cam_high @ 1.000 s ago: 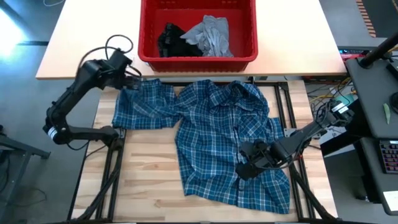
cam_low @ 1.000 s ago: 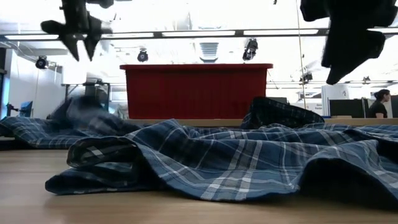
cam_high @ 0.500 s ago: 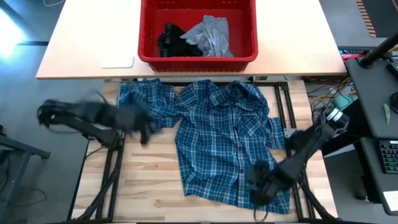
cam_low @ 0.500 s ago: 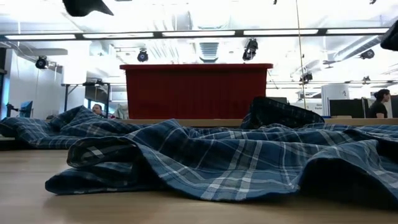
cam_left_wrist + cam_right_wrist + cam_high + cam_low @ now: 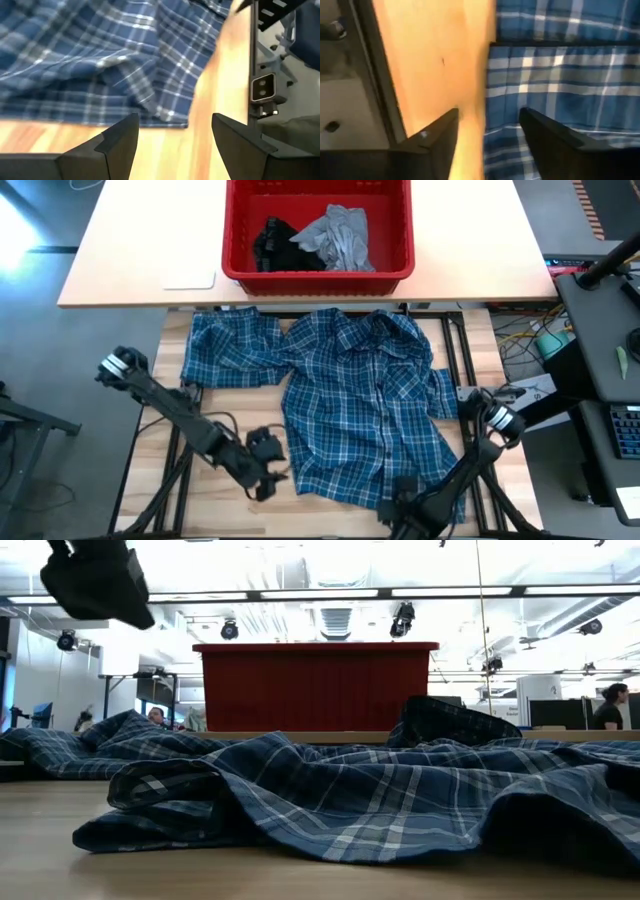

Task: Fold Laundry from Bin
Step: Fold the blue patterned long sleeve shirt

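The plaid shirt lies spread on the table below the bin. The left gripper hovers and the right one is down on the table at its near hem, jaws apart, holding nothing.

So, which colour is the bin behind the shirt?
The bin is red; the high view shows it best.

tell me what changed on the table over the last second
Left claw swung from the shirt's far sleeve to the near hem; right claw slid toward the near edge. Both are open, holding nothing. Plaid shirt and red bin stayed put.
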`<action>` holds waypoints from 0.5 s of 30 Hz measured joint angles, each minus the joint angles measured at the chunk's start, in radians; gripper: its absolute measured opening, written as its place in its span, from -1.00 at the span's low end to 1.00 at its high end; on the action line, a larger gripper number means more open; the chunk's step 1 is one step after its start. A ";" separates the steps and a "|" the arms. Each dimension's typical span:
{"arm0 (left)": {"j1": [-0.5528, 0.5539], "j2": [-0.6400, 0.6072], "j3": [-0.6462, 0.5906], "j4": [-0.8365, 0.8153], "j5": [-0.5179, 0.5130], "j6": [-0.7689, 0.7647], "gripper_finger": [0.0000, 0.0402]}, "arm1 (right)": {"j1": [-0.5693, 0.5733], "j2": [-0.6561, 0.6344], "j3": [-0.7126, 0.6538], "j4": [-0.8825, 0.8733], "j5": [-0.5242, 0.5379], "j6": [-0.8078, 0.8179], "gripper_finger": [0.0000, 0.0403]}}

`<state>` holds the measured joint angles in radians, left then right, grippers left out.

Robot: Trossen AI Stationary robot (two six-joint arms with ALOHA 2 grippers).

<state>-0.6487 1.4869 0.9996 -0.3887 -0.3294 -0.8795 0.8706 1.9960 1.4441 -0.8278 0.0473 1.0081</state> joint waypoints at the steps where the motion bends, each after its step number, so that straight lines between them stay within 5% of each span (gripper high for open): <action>1: -0.005 0.026 0.024 0.005 0.000 0.010 0.17 | -0.003 0.011 0.008 -0.014 0.005 0.004 -0.09; 8: -0.016 0.194 0.205 -0.002 0.000 0.159 0.17 | -0.024 -0.020 0.008 -0.064 0.017 -0.028 -0.87; 15: 0.071 0.343 0.428 0.000 0.000 0.378 0.17 | -0.122 -0.275 0.007 -0.299 0.186 -0.055 -0.94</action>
<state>-0.5775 1.8298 1.4276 -0.3892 -0.3298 -0.5013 0.7487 1.7208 1.4513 -1.1269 0.2337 0.9526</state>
